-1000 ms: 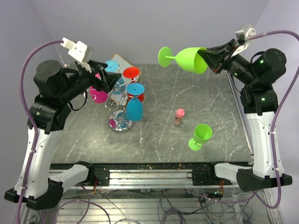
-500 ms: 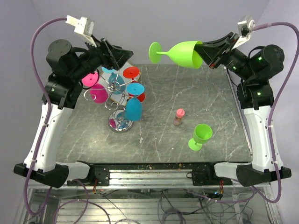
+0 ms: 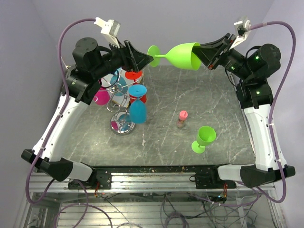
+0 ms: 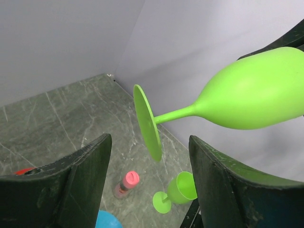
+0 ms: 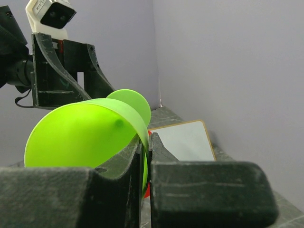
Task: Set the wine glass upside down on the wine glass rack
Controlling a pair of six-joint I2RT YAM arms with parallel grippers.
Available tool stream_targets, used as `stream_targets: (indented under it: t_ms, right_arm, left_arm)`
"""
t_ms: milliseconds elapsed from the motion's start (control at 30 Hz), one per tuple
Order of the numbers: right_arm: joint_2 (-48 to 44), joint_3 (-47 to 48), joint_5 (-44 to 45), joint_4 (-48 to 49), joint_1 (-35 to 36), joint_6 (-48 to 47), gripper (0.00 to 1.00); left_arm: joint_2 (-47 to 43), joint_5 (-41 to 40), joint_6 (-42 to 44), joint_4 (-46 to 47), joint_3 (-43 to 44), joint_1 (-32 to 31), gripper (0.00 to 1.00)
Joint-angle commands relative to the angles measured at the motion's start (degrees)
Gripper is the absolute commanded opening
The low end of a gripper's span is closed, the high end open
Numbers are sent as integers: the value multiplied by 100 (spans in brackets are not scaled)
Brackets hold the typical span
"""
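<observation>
A: We've got the lime-green plastic wine glass [image 3: 183, 53] lying sideways in mid-air over the far edge of the grey marbled table [image 3: 199, 99]. The right gripper [image 3: 203, 55] is clamped on the bowl's wall at the rim, one finger inside and one outside.

B: And we see the left gripper [image 3: 148, 59] spread wide, with a jaw on each side of the flat round foot. It's touching nothing, as far as we can tell. It looks to us like a hand-over about to happen.

A: That's where we'd worry. The foot sits edge-on between those jaws. If they close on the disc rather than the stem, we could see it squirt out sideways.

B: And if the right lets go before the left has a firm hold, down it goes (the silver wire rack with curled hooks and a shiny disc base [image 3: 122, 128] stands on the table off to the left of the glass).

A: Which is crowded, we note. A blue plastic glass [image 3: 137, 110] hangs bowl-down, with other coloured glasses [image 3: 100, 97] hung around it. A clumsy approach could knock those loose or tip the stand.

B: We'd add that thin rim pinch. Any tug from the left could twist the glass in the right's fingers.
</observation>
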Motion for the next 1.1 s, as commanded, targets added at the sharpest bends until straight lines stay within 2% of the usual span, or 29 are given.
stream_targets:
  t_ms: [0, 467, 667, 967, 1067]
  right_arm:
    - [-62, -114, 126, 156, 58, -88, 0]
    - [-160, -295, 141, 164, 62, -117, 0]
    - [-193, -310, 135, 190, 62, -89, 0]
    - [-267, -447, 5, 218, 62, -144, 0]
    - [-325, -543, -69, 252, 62, -169, 0]
  left_arm:
    - [179, -282, 105, 37, 250, -197, 73]
    - [337, -299, 136, 35, 207, -347, 39]
    - [375, -327, 159, 31, 206, -376, 33]
    - [380, -431, 340, -28, 297, -381, 18]
    - [335, -563, 399, -87, 301, -367, 10]
